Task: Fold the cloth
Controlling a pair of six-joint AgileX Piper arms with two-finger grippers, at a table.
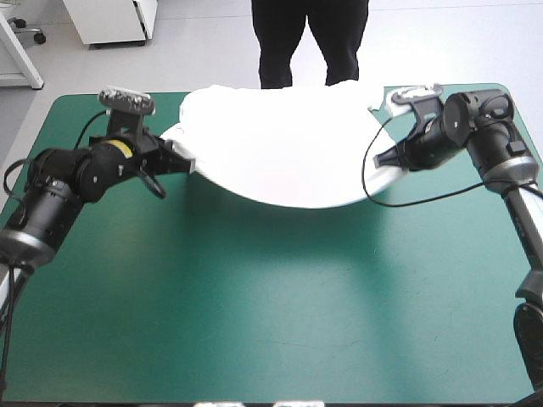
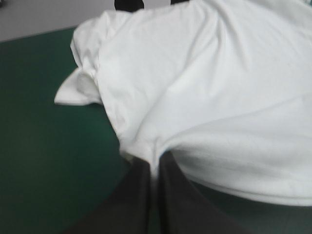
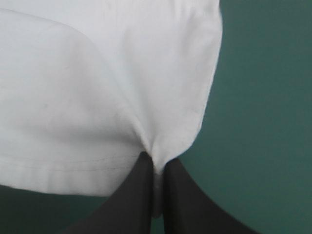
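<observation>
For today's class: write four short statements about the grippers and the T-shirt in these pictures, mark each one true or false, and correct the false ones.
1. The left gripper is shut on the T-shirt. True.
2. The T-shirt lies as a neat folded bundle at the table's near edge. False: it hangs spread between the two grippers, toward the far edge of the table.
3. The right gripper pinches the T-shirt near its hem. True.
4. The two grippers touch each other. False: they stand apart, at opposite sides of the T-shirt.
</observation>
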